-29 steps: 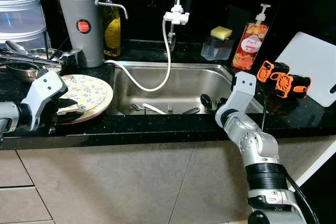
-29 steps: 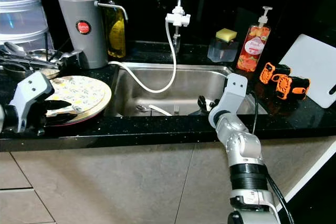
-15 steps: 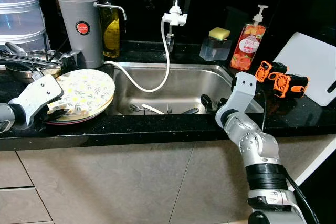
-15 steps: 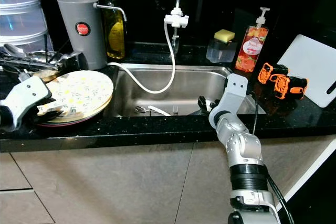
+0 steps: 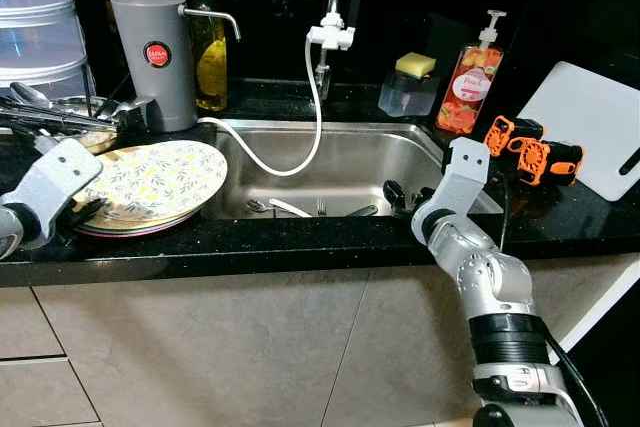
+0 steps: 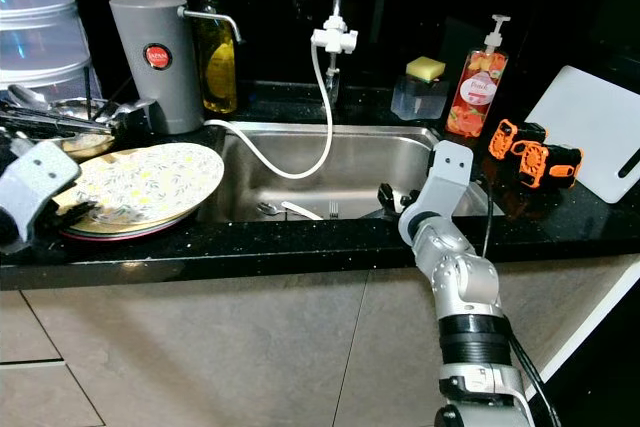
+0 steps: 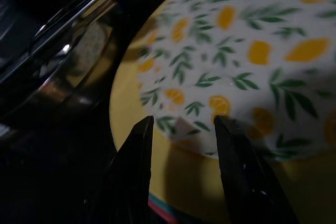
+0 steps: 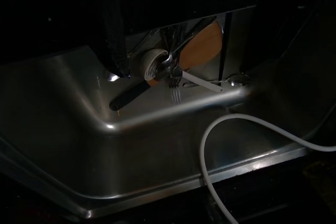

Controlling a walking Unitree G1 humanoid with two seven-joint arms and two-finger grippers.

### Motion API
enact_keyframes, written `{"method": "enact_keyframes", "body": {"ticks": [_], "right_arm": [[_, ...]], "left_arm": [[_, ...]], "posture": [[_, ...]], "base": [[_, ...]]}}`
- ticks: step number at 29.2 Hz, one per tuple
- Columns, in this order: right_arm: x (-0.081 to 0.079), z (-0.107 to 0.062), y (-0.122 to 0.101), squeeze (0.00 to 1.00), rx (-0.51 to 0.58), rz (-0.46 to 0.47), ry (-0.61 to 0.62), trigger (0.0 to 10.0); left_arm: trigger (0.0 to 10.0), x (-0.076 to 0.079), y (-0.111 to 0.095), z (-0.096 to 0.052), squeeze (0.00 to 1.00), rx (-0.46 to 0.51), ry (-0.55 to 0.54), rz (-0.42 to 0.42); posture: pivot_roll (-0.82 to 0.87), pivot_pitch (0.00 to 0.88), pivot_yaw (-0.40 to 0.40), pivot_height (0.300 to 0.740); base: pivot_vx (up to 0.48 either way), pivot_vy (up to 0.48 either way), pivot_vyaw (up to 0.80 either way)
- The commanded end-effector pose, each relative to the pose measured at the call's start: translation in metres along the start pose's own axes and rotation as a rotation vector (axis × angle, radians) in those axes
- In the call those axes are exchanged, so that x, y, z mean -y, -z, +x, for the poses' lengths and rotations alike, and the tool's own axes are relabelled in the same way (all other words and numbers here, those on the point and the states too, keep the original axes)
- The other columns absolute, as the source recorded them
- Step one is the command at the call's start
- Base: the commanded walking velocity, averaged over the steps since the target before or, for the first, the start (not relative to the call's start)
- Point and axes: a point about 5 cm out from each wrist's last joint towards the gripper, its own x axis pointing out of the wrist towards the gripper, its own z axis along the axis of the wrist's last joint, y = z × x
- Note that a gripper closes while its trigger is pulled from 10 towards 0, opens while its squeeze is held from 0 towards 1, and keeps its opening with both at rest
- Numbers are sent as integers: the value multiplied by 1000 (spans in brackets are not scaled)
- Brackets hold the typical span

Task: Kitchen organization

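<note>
**Left gripper at plate stack; right gripper over sink**

The left gripper sits at the near-left edge of the patterned plate, fingers spread, one on each side of the rim; whether they touch it cannot be determined. The plate tops a stack on the black counter, left of the steel sink. The right gripper reaches into the sink's near-right corner; its fingers are spread apart. Cutlery lies on the sink floor. A white hose hangs from the tap.
</note>
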Motion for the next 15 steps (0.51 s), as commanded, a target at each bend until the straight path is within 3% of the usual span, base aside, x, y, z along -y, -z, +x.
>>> {"method": "enact_keyframes", "body": {"ticks": [1, 2, 4, 5, 6, 8, 9, 10, 12, 15], "right_arm": [[4, -2, 1, 0, -6, -7, 12, 10000], [1, -2, -2, 0, 10, -47, -13, 10000], [1, -2, -2, 0, 10, -47, -13, 10000], [-7, -2, -6, 0, 31, -103, -70, 10000], [-7, -2, -6, 0, 31, -103, -70, 10000], [-42, -10, -9, 0, 37, -153, -329, 10000], [-61, -17, -9, 0, 25, -135, -473, 10000], [-61, -17, -9, 0, 25, -135, -473, 10000], [-89, -30, -8, 0, -12, -21, -682, 10000], [-104, -38, -7, 0, -54, 94, -795, 10000]], "left_arm": [[10000, 13, 19, 4, 0, -73, -3, -94], [10000, 13, 22, 4, 0, -86, -25, -137], [10000, 13, 22, 4, 0, -86, -25, -137], [10000, 14, 24, 3, 0, -94, -42, -166], [10000, 14, 24, 3, 0, -94, -42, -166], [10000, 16, 27, 3, 0, -103, -63, -200], [10000, 18, 29, 4, 0, -109, -72, -218], [10000, 18, 29, 4, 0, -109, -72, -218], [10000, 20, 31, 5, 0, -118, -80, -242], [10000, 21, 31, 6, 0, -122, -84, -254]], "posture": [[167, 77, -88, 740], [171, 79, -93, 740], [171, 79, -93, 740], [174, 80, -95, 740], [174, 80, -95, 740], [179, 80, -102, 740], [182, 79, -106, 740], [182, 79, -106, 740], [182, 79, -106, 740], [182, 79, -106, 740]], "base": [[0, 0, 0], [0, 0, 0], [0, 0, 0], [0, 0, 0], [0, 0, 0], [0, 0, 0], [0, 0, 0], [0, 0, 0], [0, 0, 0], [0, 0, 0]]}}
